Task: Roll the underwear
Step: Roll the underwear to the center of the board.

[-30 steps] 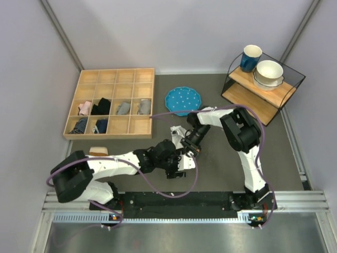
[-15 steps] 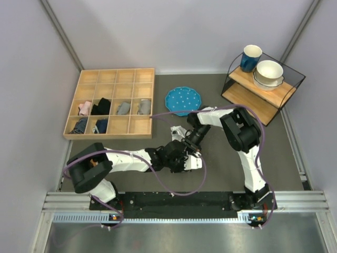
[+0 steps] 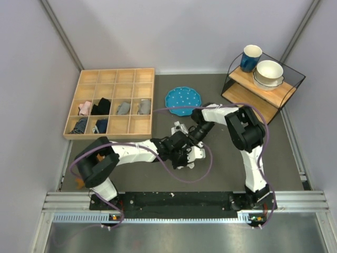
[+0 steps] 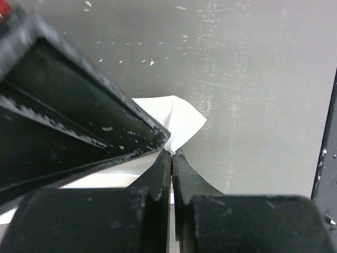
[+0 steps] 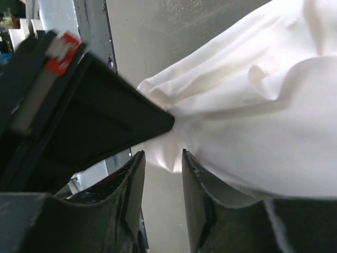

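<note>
Since half a second ago the left gripper has moved up the table toward the right gripper, its forearm swinging in behind it, and the two now sit just beside each other. In the left wrist view its fingers are pressed together, with a corner of the underwear caught at their tips. The right gripper's fingers stand slightly apart, opening, having let go of the underwear.

From above, both grippers and the left forearm cover most of the white cloth, so only a small patch of the underwear shows beside them, on the grey table. A purple cable loops just below. The blue plate lies near, farther back; the wooden tray of small bundles and the wire shelf stand well apart.
</note>
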Robot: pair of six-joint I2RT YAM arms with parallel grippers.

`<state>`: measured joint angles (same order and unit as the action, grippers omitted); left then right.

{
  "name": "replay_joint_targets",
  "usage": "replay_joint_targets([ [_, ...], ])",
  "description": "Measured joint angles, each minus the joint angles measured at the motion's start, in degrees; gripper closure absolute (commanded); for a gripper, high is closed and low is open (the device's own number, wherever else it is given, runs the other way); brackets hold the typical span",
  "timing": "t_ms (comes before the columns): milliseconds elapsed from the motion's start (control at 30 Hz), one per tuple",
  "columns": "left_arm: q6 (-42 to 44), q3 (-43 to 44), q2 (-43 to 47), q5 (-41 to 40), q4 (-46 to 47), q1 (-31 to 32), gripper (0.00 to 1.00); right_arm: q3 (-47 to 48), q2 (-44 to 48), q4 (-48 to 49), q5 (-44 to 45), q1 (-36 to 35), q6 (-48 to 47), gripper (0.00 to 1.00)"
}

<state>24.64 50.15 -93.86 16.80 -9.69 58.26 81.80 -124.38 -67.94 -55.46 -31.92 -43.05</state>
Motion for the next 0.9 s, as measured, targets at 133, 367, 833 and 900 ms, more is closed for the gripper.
replay_joint_targets([
  [133,-2.84,0.68,-1.29,6.23,-1.73,-4.57,1.0,0.0,3.08,-0.04,-1.07,3.17,-0.72,0.61],
  [367,-7.93,1.84,-4.46,17.35,-2.36,-11.85,1.0,-0.13,8.41,0.0,-2.32,8.37,-2.73,0.62],
  [833,-17.38,11.06,-18.14,37.27,-6.71,-21.94,1.0,-14.49,32.0,11.87,-2.54,9.6,-7.76,0.6],
  [900,-18.86,12.41,-19.96,39.1,-7.96,-22.71,1.0,-17.46,35.91,14.45,-2.86,9.6,-9.86,0.6],
])
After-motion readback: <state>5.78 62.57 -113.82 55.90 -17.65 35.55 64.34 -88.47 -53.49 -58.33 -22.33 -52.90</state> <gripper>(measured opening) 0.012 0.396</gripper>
